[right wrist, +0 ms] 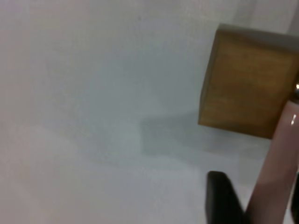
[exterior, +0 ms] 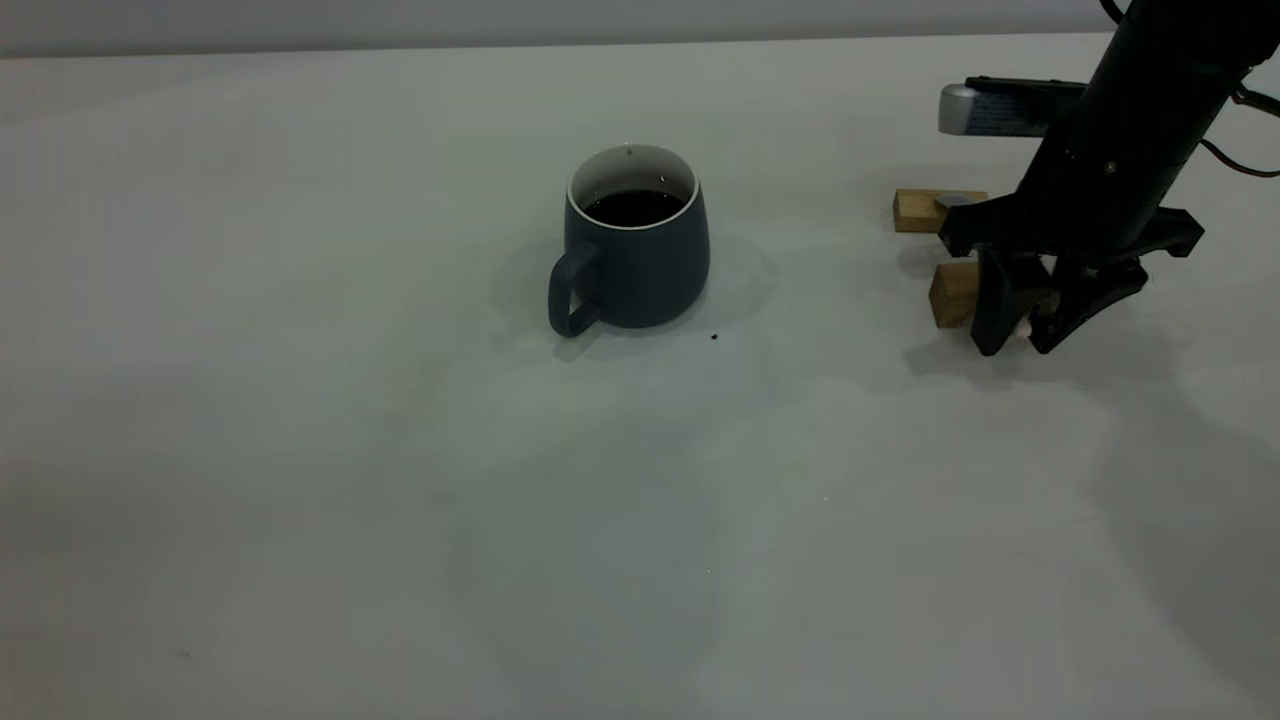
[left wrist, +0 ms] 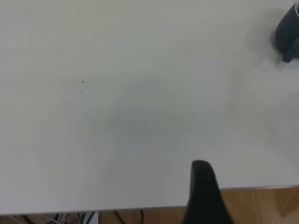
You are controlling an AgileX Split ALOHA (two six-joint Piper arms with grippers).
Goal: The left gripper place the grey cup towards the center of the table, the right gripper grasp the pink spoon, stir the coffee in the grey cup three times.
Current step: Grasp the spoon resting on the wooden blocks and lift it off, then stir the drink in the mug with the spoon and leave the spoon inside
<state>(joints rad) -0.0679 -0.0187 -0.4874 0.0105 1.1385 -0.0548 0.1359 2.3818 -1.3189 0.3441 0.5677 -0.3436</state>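
here, at right of the frame, the right gripper [exterior: 1020,335] is closing around the pink spoon's slim, stiff, likely slippery handle above wooden blocks [exterior: 955,293]; the mug [exterior: 632,245] sits mid-table.

This looks like a robot lab or test bench, not a home. A large plain pale surface [exterior: 300,450] fills nearly the whole exterior view, bare and unfurnished, with a blank grey wall behind its far edge. At the far right a black robot arm [exterior: 1120,150] with exposed cables leans over two small wooden blocks [exterior: 950,292]. In the left wrist view, loose cables [left wrist: 70,218] hang below the near edge of the surface, over a wood-toned floor [left wrist: 261,205].
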